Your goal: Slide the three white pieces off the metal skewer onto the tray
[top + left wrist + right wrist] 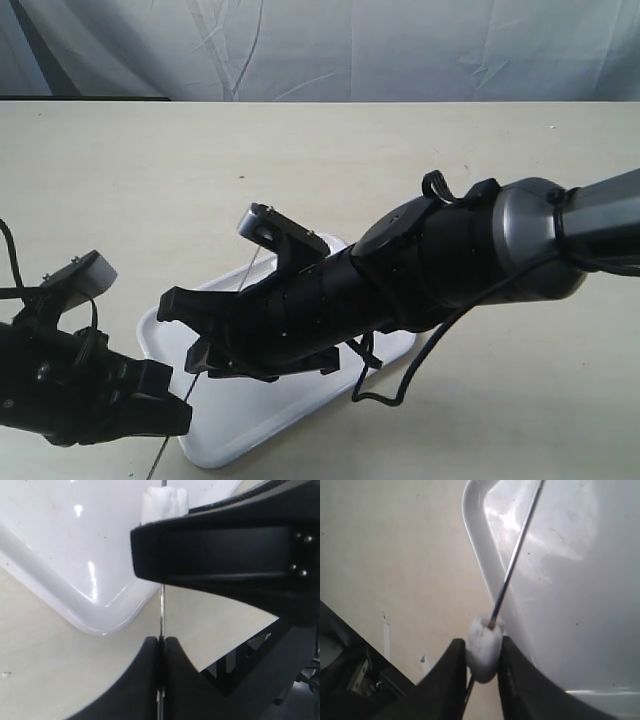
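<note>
Far left: black left gripper (pixel 170 410) low over the pale beige table (pixel 120 180), just off the tray's near corner. Its pincer is clenched, both fingers pressed together on the thin straight grey metal skewer (pixel 162 610), which runs between them and on out over the tray. Grey camera block on that wrist, tilted.

Next over: flat glossy white rectangular tray (pixel 250 420) with rounded corners and a low raised rim, lying at an angle on the table. The inside has faint scuffs and specks.

The skewer slants from the left gripper up across the tray's left part; its far end shows again beyond the other gripper.

Small rounded white pieces (pixel 165 502) sit on the skewer, above the tray and near its rim. They are bunched into one lump, so I cannot count them.

Black right gripper (pixel 481 647) reaches in from the right across the tray. Its pincer is clamped on the white lump, a finger touching each side, with the rod poking out of the lump between them. In the left wrist view one of its fingers crosses in front of the pieces, with small round screws (pixel 300 555) on it.

Right: thick black and grey right arm (pixel 480 250), with a loose black cable (pixel 400 385) looping under it. A creased grey-white cloth backdrop (pixel 350 45) hangs behind the table.
</note>
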Robot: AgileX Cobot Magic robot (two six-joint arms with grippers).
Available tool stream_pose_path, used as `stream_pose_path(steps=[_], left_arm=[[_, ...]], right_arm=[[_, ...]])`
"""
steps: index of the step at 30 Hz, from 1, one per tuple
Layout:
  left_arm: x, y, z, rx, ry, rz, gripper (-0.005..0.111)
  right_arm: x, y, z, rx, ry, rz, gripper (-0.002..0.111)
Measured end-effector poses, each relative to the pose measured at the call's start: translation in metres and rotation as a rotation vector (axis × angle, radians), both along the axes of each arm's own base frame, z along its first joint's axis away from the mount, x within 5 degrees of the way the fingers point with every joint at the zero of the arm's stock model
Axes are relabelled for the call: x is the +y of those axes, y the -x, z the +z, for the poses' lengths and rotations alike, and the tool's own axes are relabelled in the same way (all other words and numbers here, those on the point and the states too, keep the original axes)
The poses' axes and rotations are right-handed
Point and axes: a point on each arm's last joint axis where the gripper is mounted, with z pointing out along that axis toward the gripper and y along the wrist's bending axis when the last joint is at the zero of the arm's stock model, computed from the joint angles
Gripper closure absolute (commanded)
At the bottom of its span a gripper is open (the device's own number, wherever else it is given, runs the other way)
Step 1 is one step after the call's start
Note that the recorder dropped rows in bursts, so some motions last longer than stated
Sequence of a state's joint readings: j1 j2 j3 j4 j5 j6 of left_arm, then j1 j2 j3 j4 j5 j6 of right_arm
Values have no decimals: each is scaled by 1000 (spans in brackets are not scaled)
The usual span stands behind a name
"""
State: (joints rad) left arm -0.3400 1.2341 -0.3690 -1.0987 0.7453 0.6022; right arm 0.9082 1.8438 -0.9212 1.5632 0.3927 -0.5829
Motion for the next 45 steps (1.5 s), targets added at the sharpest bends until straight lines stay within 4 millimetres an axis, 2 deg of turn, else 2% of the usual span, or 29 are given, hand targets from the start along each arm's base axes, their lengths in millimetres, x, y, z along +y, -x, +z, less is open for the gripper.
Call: stream_pose_path(steps=[5, 14, 20, 22, 25, 27, 29, 32, 34, 45], left_arm=[[0, 4, -3, 46, 26, 42, 107], [7, 30, -27, 116, 47, 70, 107], [5, 32, -27, 83, 114, 76, 107], [4, 31, -26, 73, 127, 82, 107], [4, 31, -26, 61, 132, 82, 107], [4, 29, -26, 51, 126, 90, 107], [5, 28, -27, 42, 119, 106, 107], [5, 26, -27, 22, 126, 117, 107], [5, 26, -26, 13, 134, 121, 107], [4, 25, -25, -7, 139, 111, 107]], right_arm=[[-1, -3, -1, -27, 21, -29, 87], [-5, -11, -3, -84, 64, -90, 87], [-5, -11, -3, -96, 71, -87, 87], [-5, -11, -3, -102, 74, -77, 79], [-5, -11, -3, -114, 77, -61, 61], [-5, -10, -3, -118, 77, -54, 57], [-4, -10, -2, -116, 68, -43, 61], [-1, -9, 1, -100, 46, -33, 77], [0, -10, 2, -94, 34, -34, 83], [3, -8, 4, -84, 17, -13, 83]])
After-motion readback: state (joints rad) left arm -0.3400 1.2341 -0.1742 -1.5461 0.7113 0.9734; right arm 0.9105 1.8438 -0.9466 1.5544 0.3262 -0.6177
